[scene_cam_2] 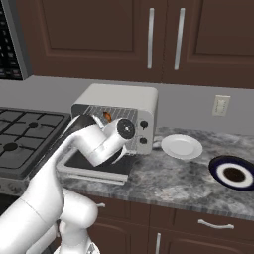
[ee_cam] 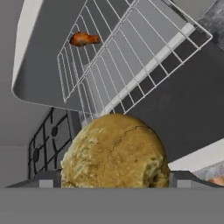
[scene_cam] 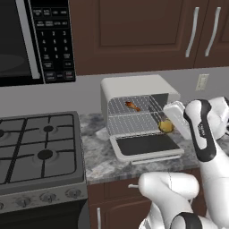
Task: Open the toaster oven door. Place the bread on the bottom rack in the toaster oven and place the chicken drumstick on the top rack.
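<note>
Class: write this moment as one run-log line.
door: open | chicken drumstick: top rack | bread: between the jaws, at bottom rack | gripper: wide around bread

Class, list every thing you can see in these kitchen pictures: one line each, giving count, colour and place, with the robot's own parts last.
toaster oven: one, off-white, on the counter against the wall.
toaster oven door: one, white frame with dark glass, dropped open onto the counter.
top rack: one, silver wire, upper shelf.
bottom rack: one, silver wire, lower shelf.
chicken drumstick: one, orange-brown, on the top rack.
bread: one, golden-brown roll, between the tool's fingers at the bottom rack's right front.
microwave: one, black, upper left.
stove: one, grey with black grates, left of the oven.
white plate: one, right of the oven.
dark bowl: one, blue-rimmed, far right.
wall outlet: one, white.
tool: one, dark tips either side of the bread.
</note>
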